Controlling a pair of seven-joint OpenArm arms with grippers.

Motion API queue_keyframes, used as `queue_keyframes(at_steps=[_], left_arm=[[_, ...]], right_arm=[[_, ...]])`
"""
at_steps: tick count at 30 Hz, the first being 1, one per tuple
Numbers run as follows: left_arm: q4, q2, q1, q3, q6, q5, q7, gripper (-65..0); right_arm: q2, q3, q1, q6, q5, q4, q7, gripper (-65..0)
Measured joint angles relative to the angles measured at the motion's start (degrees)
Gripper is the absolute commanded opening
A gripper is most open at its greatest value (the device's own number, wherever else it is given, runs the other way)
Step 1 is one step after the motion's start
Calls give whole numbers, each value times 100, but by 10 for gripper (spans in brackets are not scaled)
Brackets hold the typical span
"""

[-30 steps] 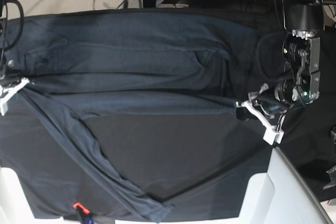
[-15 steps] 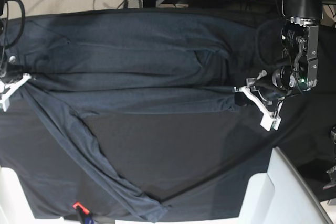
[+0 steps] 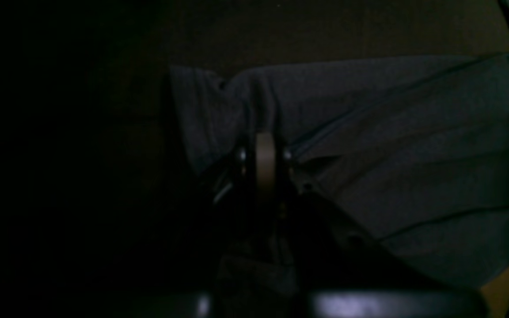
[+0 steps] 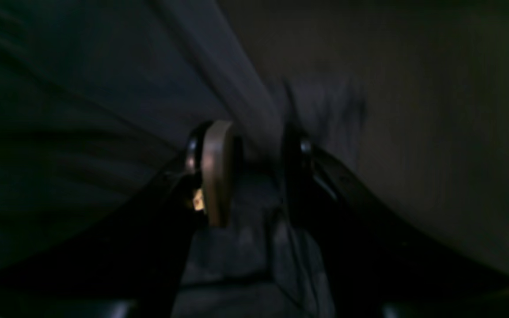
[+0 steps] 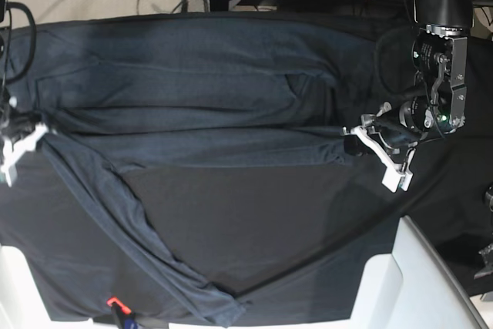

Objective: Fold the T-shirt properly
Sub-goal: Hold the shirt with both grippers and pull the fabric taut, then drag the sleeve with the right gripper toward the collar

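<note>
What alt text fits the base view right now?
A wrinkled dark charcoal-grey knit T-shirt lies spread across a smooth black tablecloth, its lower part folded up and one strip trailing toward the near edge. The left gripper, on the view's right, pinches the shirt's edge, while the right gripper sits at the opposite edge with its jaws parted.

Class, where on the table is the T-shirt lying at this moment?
In the base view the T-shirt spreads across the far half of the black tablecloth, with one strip trailing toward the near edge on that view's left.
</note>
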Motion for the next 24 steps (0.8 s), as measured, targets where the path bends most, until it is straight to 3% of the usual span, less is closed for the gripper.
queue_keyframes(at_steps=[4,10,14,24], left_arm=[[0,2,-2,2,11,-11,-2,-650],[-17,9,-17,7,11,-4,-22,-650],[-31,-4,-15,-2,11,-4,-13,-650],[-262,7,-2,2,15,15,-17,-650]], right_arm=[[-20,-68,234,76,24,186,-66,-453],[-37,-1314,1683,85,33,-1919,-57,-453],[-118,-1910,2024,94,37,-2833,435,-453],[-208,-2031,2291,66,22,-3453,927,-453]])
